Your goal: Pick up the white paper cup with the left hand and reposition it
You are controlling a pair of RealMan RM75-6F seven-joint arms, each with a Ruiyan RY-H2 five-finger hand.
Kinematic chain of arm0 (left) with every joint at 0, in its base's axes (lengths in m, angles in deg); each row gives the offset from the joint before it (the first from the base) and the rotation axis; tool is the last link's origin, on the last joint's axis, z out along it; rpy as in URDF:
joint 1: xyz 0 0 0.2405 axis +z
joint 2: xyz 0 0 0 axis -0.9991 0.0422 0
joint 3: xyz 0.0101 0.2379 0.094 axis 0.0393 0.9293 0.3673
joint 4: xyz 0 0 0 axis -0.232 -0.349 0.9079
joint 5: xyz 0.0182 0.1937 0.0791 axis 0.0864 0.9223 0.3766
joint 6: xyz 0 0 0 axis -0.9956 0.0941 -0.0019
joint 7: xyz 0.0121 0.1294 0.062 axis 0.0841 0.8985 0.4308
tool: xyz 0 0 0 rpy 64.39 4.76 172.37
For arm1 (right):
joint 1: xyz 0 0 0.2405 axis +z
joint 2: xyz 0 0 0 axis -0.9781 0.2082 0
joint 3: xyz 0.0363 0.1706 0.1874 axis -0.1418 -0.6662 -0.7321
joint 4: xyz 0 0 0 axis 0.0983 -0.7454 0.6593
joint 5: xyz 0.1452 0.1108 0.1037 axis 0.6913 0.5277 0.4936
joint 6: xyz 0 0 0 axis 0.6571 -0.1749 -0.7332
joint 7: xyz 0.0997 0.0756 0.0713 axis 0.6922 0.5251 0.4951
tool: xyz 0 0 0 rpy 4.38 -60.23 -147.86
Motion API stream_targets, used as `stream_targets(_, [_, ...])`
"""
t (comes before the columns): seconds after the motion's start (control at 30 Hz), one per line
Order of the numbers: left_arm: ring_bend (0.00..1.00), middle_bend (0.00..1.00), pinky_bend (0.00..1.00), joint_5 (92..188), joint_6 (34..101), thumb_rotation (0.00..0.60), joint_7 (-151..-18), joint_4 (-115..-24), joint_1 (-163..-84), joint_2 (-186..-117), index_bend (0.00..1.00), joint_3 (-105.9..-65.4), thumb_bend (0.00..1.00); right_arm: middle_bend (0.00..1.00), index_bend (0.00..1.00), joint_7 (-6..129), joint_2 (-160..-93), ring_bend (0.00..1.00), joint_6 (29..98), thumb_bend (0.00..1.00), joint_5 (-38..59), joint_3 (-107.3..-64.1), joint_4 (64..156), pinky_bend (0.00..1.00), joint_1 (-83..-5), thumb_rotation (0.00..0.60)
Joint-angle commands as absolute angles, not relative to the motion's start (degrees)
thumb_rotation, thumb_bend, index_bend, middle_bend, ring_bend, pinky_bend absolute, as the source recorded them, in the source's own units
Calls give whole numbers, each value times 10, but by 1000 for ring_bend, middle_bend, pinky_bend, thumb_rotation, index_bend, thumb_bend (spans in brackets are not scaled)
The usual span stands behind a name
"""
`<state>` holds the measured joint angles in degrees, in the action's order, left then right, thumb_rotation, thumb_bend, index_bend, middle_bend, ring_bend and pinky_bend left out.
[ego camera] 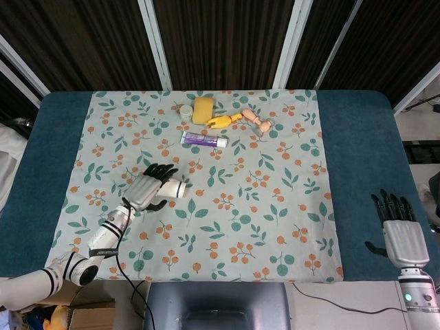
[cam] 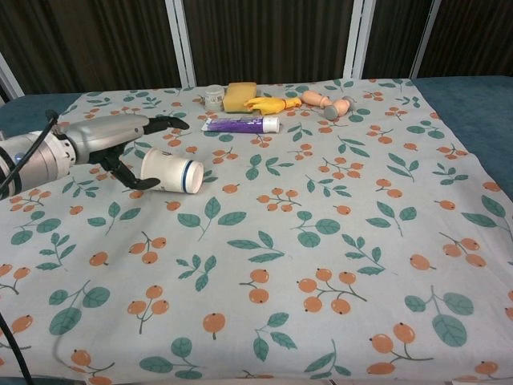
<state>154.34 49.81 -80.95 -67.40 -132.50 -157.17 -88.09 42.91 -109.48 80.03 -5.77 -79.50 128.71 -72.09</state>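
The white paper cup (cam: pixel 171 172) lies on its side on the floral cloth (cam: pixel 321 241), mouth toward the left; the head view shows the cup (ego camera: pixel 176 189) left of centre. My left hand (cam: pixel 120 143) is just left of the cup's mouth, its fingers (cam: pixel 164 123) stretched out above the cup and apart from it, thumb low beside the mouth. The left hand (ego camera: pixel 148 190) holds nothing. My right hand (ego camera: pixel 402 237) hovers by the table's near right corner with fingers spread and empty.
Along the far edge of the cloth are a small jar (cam: pixel 213 96), a yellow sponge (cam: pixel 239 95), a yellow and wooden jointed figure (cam: pixel 321 101) and a purple tube (cam: pixel 240 124). Blue table surface (ego camera: pixel 357 151) flanks the cloth.
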Motion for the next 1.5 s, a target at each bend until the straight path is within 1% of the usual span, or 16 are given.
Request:
stream_targets(0.03, [0,0,0,1467,522,600,-543,-737,-1366,-1559,0,-892,337,0,0,431,-1095,0,802,245,-59,-795,1287,0,-721,600])
stream_targets(0.13, [0,0,0,1443,530,600,-440,-734,-1387,-1573,0,-886,337,0,0,435,-1094,0,805,245,-58,-796,1284,0,-723,600])
stream_targets(0.23, [0,0,0,1417,521,600,-372,-725,-1407,-1584,0,-877,336,0,0,437,-1094,0,804,245,-54,-795,1281,0,-724,600])
stream_targets(0.3, [0,0,0,1398,513,600,-346,-724,-1416,-1590,0,-872,336,0,0,440,-1094,0,803,245,-53,-795,1279,0,-725,600])
stream_targets(0.43, [0,0,0,1339,489,600,-326,-733,-1427,-1594,0,-867,301,0,0,458,-1096,0,806,245,-54,-796,1273,0,-727,600])
stream_targets(0.53, [0,0,0,1315,486,600,-308,-737,-1436,-1593,0,-859,292,0,0,471,-1095,0,804,245,-55,-796,1269,0,-727,600])
stream_targets(0.73, [0,0,0,1253,475,600,-302,-737,-1454,-1597,0,-852,290,0,0,472,-1094,0,796,245,-51,-796,1267,0,-724,600])
stream_targets(0.93, [0,3,0,1219,469,600,-306,-727,-1472,-1603,2,-843,295,0,0,473,-1090,0,783,245,-41,-796,1269,0,-721,600])
stream_targets(1.07, [0,42,0,1215,477,600,-315,-726,-1479,-1606,39,-840,303,0,0,468,-1090,0,778,245,-37,-796,1269,0,-719,600])
stream_targets(1.23, [0,104,0,1225,483,600,-333,-718,-1482,-1610,116,-834,331,0,0,456,-1091,0,774,244,-31,-799,1271,0,-714,600])
stream_targets(1.5, [0,132,0,1185,471,600,-333,-692,-1495,-1621,167,-822,368,0,0,449,-1095,0,761,245,-29,-797,1270,0,-707,600])
